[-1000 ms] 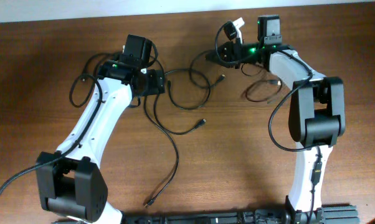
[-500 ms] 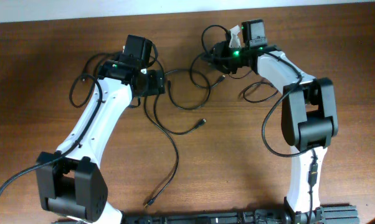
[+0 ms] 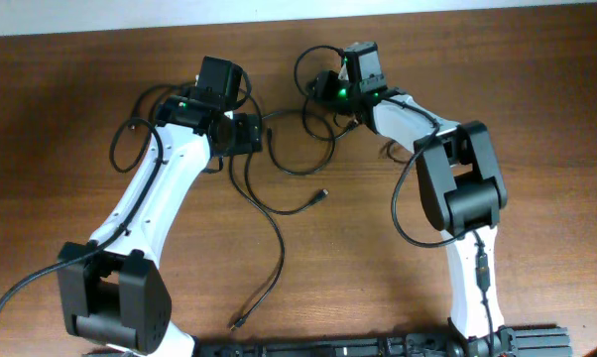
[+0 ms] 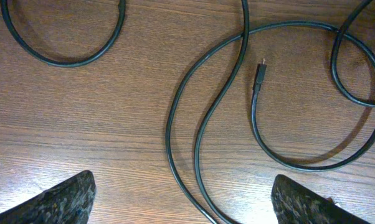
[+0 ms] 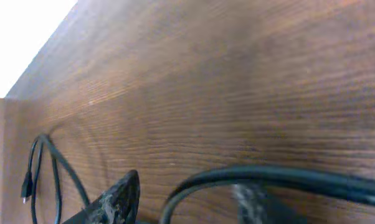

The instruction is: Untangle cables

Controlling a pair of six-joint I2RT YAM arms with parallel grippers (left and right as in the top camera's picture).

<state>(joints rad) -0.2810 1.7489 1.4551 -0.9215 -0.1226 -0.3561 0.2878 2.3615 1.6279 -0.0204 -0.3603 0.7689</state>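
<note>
Directly beneath left gripper [image 4: 181,198], fingers [image 4: 56,200] spread wide apart: cables [image 4: 312,167], two strands running lengthwise ahead. Farther right of left gripper: right gripper [image 3: 325,85], strand across it; cannot tell whether clamped. Left nearer slack loops.

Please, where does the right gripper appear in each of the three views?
Overhead: the right gripper is at top centre, near the far edge of the wooden table.
Left wrist: not in it; only the finger ends of the left gripper show.
Right wrist: along the bottom edge, a cable crossing its fingers.
Shared landmark: the wooden table, in all three.
</note>
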